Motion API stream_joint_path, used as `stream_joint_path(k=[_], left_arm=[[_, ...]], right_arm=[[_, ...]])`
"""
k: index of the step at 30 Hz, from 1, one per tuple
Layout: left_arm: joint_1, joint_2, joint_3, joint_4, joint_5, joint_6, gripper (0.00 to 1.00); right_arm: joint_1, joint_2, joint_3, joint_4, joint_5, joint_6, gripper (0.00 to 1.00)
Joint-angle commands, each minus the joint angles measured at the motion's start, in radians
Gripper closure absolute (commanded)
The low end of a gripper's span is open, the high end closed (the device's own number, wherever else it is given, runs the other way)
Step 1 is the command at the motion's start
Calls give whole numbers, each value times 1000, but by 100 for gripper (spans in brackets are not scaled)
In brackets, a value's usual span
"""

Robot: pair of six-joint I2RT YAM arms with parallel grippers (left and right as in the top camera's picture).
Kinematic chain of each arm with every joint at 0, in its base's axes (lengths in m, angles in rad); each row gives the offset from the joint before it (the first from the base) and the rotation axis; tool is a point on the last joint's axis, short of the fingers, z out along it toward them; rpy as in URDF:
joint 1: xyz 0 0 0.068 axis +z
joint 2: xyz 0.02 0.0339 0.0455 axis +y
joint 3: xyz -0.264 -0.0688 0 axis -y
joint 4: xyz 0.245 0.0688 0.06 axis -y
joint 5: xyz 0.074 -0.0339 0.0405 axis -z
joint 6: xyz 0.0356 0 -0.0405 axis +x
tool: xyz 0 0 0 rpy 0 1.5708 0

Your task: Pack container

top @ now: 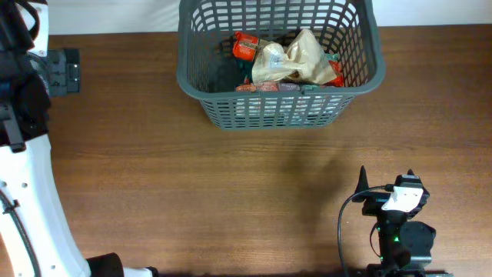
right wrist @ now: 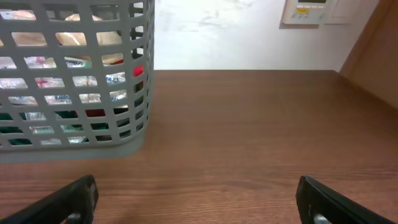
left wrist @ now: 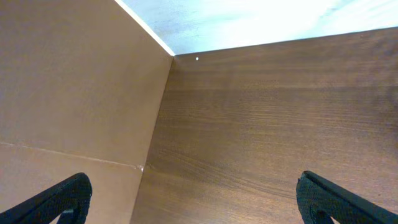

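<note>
The container [top: 278, 108], a large grey lattice basket, stands at the back middle of the wooden table. It holds a crumpled beige bag [top: 296, 58], an orange packet [top: 246, 48] and other small packets. My right gripper [top: 386, 178] is open and empty near the front right, well short of the basket. In the right wrist view its fingers [right wrist: 199, 202] are spread wide over bare wood, with the basket's wall [right wrist: 147, 62] ahead on the left. My left gripper [left wrist: 199, 205] is open and empty over bare table; it sits at the far left of the overhead view [top: 63, 71].
A flat brown panel [left wrist: 68, 93] stands upright along the left of the left wrist view. The table's far edge meets a white wall. A wall control box [right wrist: 309, 11] and a brown panel [right wrist: 379, 50] show beyond the table on the right.
</note>
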Motion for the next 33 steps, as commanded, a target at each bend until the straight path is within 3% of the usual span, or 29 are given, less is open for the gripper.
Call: stream_joint_path(k=[1,27,33], left_arm=[[5,4,-1,-1,-7,-17,1],[3,-3,-1,-14,-2,-18,1],[2,-47,-30,8,381,-18,1]], right_arm=[[-2,-11,-11,7,12,-2,1],[-2,-11,-11,6,12,-2,1],[-2,-11,-11,6,12,-2,1]])
